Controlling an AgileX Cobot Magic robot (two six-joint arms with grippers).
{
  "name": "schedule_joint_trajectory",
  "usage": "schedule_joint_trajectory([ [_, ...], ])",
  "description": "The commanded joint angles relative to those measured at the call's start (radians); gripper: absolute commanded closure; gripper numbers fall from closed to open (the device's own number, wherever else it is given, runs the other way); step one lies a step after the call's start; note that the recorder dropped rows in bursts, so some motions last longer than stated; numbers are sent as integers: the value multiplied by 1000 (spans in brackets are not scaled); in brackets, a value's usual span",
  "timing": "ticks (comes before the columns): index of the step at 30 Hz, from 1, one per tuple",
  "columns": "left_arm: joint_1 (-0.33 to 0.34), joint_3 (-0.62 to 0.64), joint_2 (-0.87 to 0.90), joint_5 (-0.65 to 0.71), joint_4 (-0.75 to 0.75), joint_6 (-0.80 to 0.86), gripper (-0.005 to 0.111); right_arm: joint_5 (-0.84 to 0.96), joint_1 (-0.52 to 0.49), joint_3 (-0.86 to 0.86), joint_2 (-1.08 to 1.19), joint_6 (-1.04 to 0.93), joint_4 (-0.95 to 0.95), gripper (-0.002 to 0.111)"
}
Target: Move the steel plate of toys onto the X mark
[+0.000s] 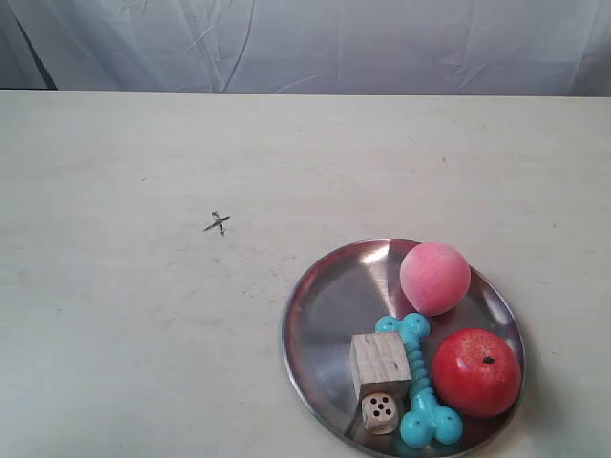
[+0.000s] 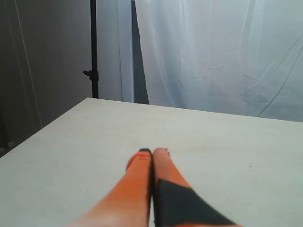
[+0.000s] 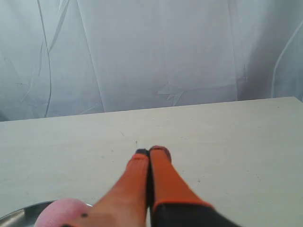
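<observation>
Toward the lower right of the exterior view, the steel plate (image 1: pixel 325 310) lies flat on the pale table (image 1: pixel 115 324), and the picture edge cuts its lower rim. All 5 toys are inside it. The pink ball (image 1: pixel 434 278) is at the far side and the red apple-like ball (image 1: pixel 477 372) at the right. The turquoise bone-shaped toy (image 1: pixel 418 374) lies between this red ball and the wooden cube (image 1: pixel 379 364). The beige die (image 1: pixel 380 412) sits just below the cube; whether they touch I cannot tell. The X mark (image 1: pixel 218 223) is on bare table, up and to the left of the plate, well apart from its rim.

Only the wrist views show the grippers. The left gripper (image 2: pixel 152 152) has its 2 orange jaws pressed together with nothing between them, over bare table. Neither plate nor mark appears in that view, but it alone shows a dark stand (image 2: pixel 93 47) beyond the table's corner, beside the white curtain (image 2: pixel 213 52). The right gripper (image 3: pixel 151 152) holds its jaws together too, and they are empty. Close beside it, at the picture's edge, are seen the pink ball (image 3: pixel 64 213) and a small piece of the plate's rim (image 3: pixel 18 215), which the left wrist view does not give.
</observation>
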Motion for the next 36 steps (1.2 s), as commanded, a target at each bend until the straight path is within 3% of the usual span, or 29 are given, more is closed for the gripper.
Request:
schedule_joint_trajectory([
  [1,-3,4,-5,2,4,-3,107,-5,-6,2,-7,-1,-1,109],
  [9,-3,4,-5,2,4,-3,107,-26,-6,2,-7,6,8,109],
  [14,-3,4,-5,2,4,-3,107,-94,-6,2,-7,207,401,109],
  [21,-3,4,-5,-28,14,-5,107,-113,-6,2,-7,207,462,109],
  [24,-3,4,-5,-152,-17,-10,107,-131,-6,2,-7,230,486,109],
  [31,-3,4,-5,-683,-49,-10,107,-120,-6,2,-7,266,608,109],
  [36,-3,4,-5,-944,-56,-1,107,-145,-6,2,-7,266,629,109],
])
